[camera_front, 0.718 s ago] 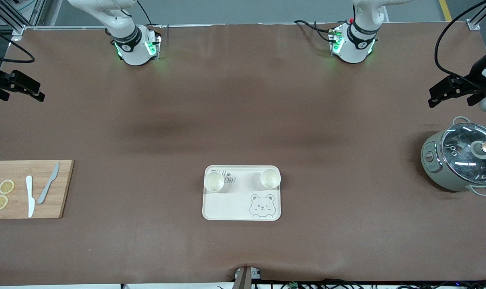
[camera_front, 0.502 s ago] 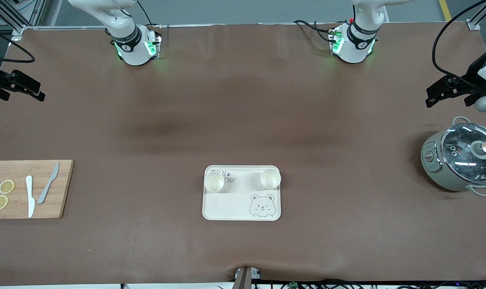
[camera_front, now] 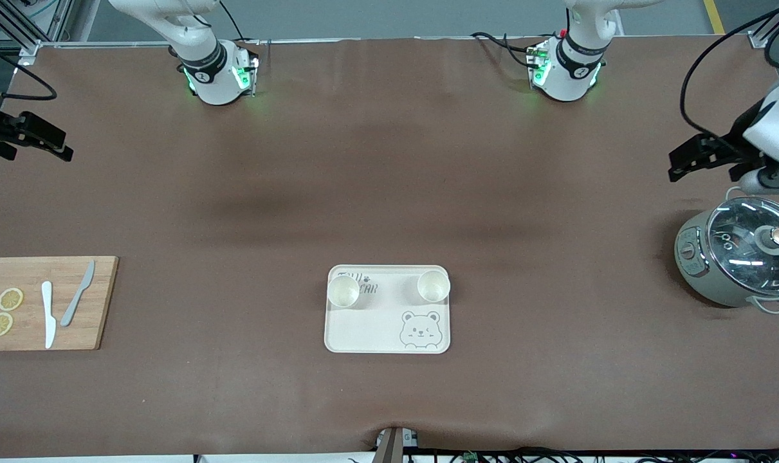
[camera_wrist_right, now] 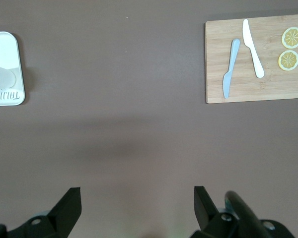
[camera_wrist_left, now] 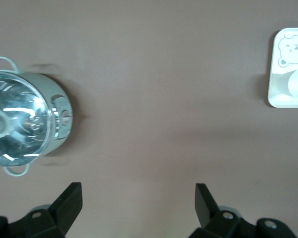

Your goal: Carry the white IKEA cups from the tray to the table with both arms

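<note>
Two white IKEA cups stand upright on a cream bear-printed tray [camera_front: 370,334], on the tray's part farther from the front camera. One cup [camera_front: 343,291] is at the corner toward the right arm's end, the other cup [camera_front: 433,286] toward the left arm's end. My left gripper [camera_front: 675,165] hangs open and empty over bare table at the left arm's end; in the left wrist view the gripper [camera_wrist_left: 138,197] holds nothing. The right gripper [camera_front: 64,146] is open over the table's edge at the right arm's end; its wrist view shows this gripper [camera_wrist_right: 137,199] empty too. Both are well away from the tray.
A grey-green pot with a glass lid [camera_front: 740,257] stands at the left arm's end, close under the left gripper. A wooden cutting board [camera_front: 100,302] with two knives and two lemon slices lies at the right arm's end. Brown table surface surrounds the tray.
The left gripper has drifted a little toward the middle of the table and its wrist has sunk. The right gripper, the cups and the tray have not moved.
</note>
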Robot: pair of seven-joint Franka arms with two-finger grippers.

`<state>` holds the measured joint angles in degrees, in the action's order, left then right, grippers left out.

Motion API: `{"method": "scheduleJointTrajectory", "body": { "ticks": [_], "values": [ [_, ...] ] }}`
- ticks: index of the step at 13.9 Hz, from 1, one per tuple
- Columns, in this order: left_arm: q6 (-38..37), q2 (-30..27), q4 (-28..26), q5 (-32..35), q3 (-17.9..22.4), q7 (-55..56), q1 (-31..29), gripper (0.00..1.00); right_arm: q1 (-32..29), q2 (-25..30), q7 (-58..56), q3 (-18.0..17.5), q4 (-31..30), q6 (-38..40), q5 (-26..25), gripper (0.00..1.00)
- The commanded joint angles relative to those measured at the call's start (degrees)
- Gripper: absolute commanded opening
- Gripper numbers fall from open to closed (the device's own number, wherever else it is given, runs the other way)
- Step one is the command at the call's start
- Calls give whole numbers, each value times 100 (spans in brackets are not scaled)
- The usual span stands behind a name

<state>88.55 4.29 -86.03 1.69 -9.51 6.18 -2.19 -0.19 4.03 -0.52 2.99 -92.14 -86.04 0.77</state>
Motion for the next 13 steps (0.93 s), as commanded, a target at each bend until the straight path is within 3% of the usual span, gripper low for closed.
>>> {"method": "scheduleJointTrajectory", "body": {
  "ticks": [1,13],
  "values": [
    [135,291,191,77,-33,733,482,100,-25,-60,-53,-26,126,96,-42,100],
    [1339,1451,209,51,-42,3257,1757,100,-42,-60,-45,-17,126,193,-50,100]
  ]
}}
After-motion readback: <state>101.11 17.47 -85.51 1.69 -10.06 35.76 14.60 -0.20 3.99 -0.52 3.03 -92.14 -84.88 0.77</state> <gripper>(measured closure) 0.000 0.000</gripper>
